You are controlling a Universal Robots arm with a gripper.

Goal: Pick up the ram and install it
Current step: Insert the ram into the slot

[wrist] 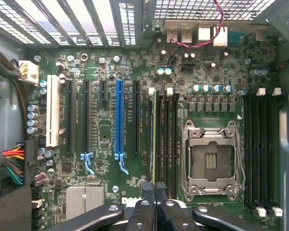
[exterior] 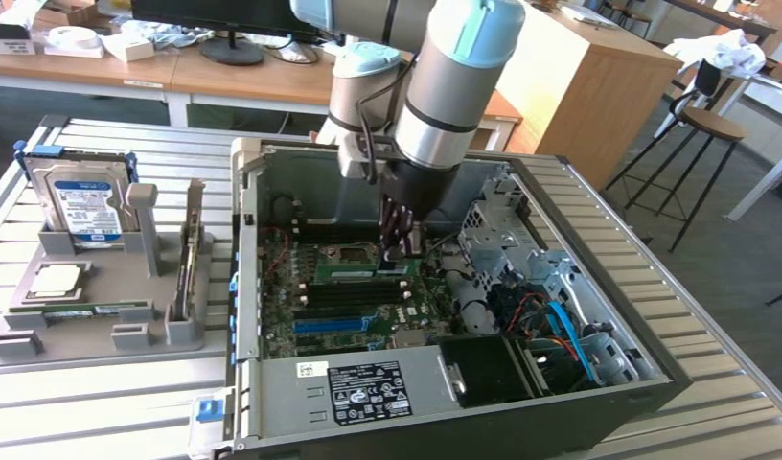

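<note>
Now, step: seating the ram, as I judge it; it is not yet in a slot.
Gripper (exterior: pixel 394 257): down inside the case (exterior: pixel 596 222), over the middle of the board (wrist: pixel 106 62).
Fingers (wrist: pixel 148 192): narrow, nearly together, pinched about the near end of the ram.
Ram (wrist: pixel 154 139): edge-on and upright above the slots beside the socket (wrist: pixel 212 161), running straight away from the fingertips.
Neighbours: empty slots (wrist: pixel 169 139) just beside it, white clips (wrist: pixel 169 90) at their far ends.
Doing it well: keep the stick square to its slot and upright. Press straight down and evenly along its length, since a grip at one end will tend to rock the far end up.
Check: both end clips should snap in against the stick, with no tilt along its top edge.
Risk: side load from the fingers could bend the stick or scrape the next slot.
</note>
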